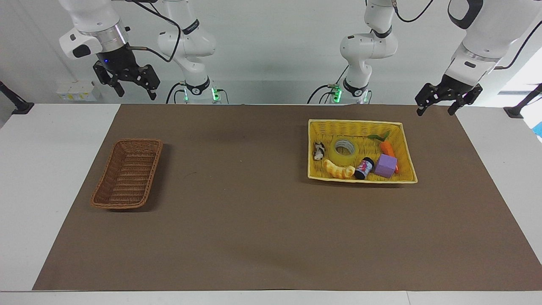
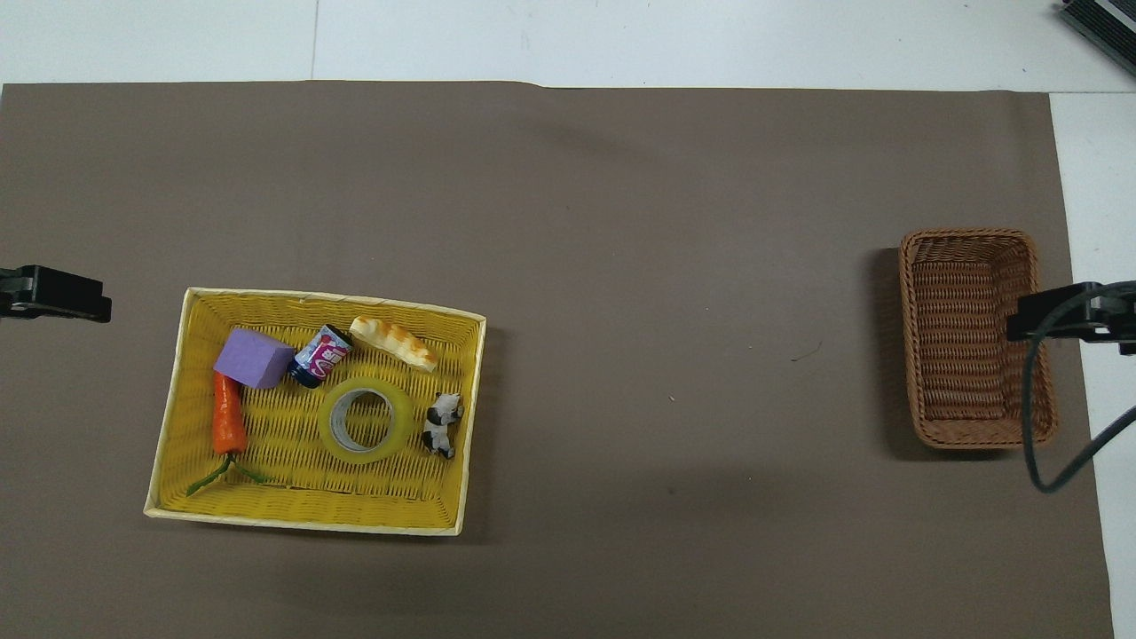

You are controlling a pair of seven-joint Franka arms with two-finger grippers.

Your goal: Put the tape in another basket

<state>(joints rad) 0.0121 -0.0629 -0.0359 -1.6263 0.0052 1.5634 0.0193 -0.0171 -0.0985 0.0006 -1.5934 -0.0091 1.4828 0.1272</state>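
- Lying flat in the yellow basket (image 1: 404, 146), core upward: the tape (image 1: 344, 151), a translucent yellow ring; seen from overhead it sits at about 3 o'clock from that basket's middle.
- Around the tape, in the overhead view: a black-and-white cow figure (image 2: 441, 423) at 3 o'clock, just beside it; a ridged golden-brown bread toy (image 2: 393, 343) at 1 o'clock; a small printed can (image 2: 319, 356) at 11 o'clock, on its side; a purple block (image 2: 253, 358) at 10 o'clock; an orange carrot (image 2: 228, 415) with green stem at 9 o'clock, its top touching the block.
- The brown wicker basket (image 1: 127, 173), narrow and oblong, stands well apart toward the right arm's end of the brown mat (image 1: 254, 220) on the table (image 1: 42, 178).
- Left tool (image 1: 437, 103): raised near the mat's end by the yellow basket, fingers spread, grasping nothing.
- Right tool (image 1: 134, 88): raised at the table's robot-side edge, fingers spread, grasping nothing.
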